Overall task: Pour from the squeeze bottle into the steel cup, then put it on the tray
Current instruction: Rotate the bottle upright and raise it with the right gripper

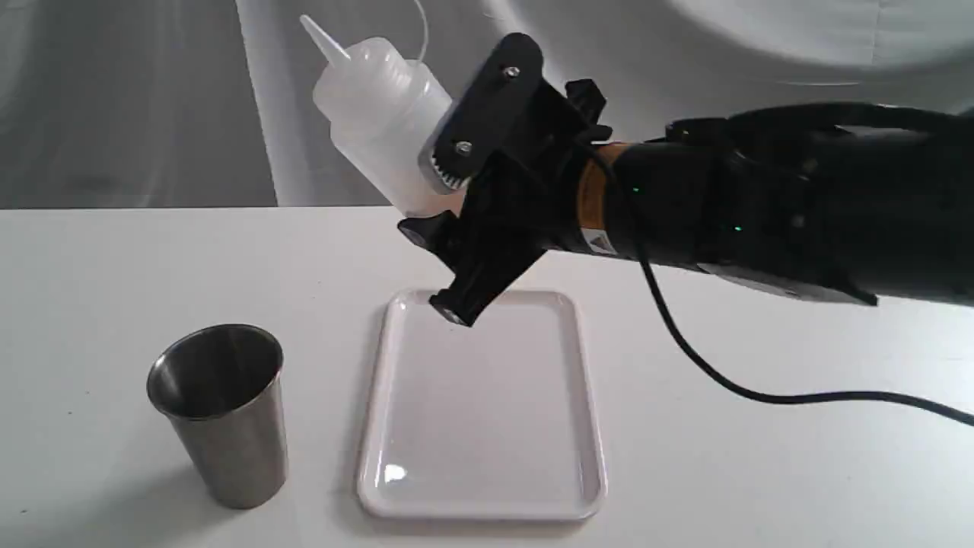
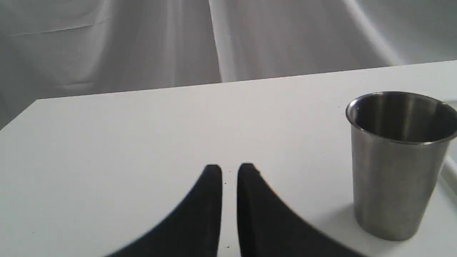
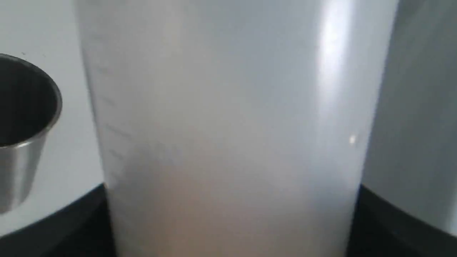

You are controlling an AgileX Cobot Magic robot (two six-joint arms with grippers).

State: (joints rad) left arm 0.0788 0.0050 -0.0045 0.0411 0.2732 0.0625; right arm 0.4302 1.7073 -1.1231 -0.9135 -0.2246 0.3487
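Observation:
My right gripper (image 1: 441, 179) is shut on the lower body of the squeeze bottle (image 1: 377, 114) and holds it in the air, tilted with its cone nozzle up and to the left, above the far edge of the white tray (image 1: 487, 426). In the right wrist view the bottle (image 3: 228, 125) fills the frame, with an amber tint low down between the black fingers (image 3: 64, 228). The steel cup (image 1: 221, 411) stands upright on the table, left of the tray, also seen as the cup (image 3: 21, 125). My left gripper (image 2: 229, 171) is shut and holds nothing, held in the air to the left of the cup (image 2: 398, 160).
A black cable (image 1: 761, 392) trails from the right arm across the white table (image 1: 761, 472) to the right of the tray. A grey-white cloth backdrop (image 1: 152, 99) hangs behind the table's far edge.

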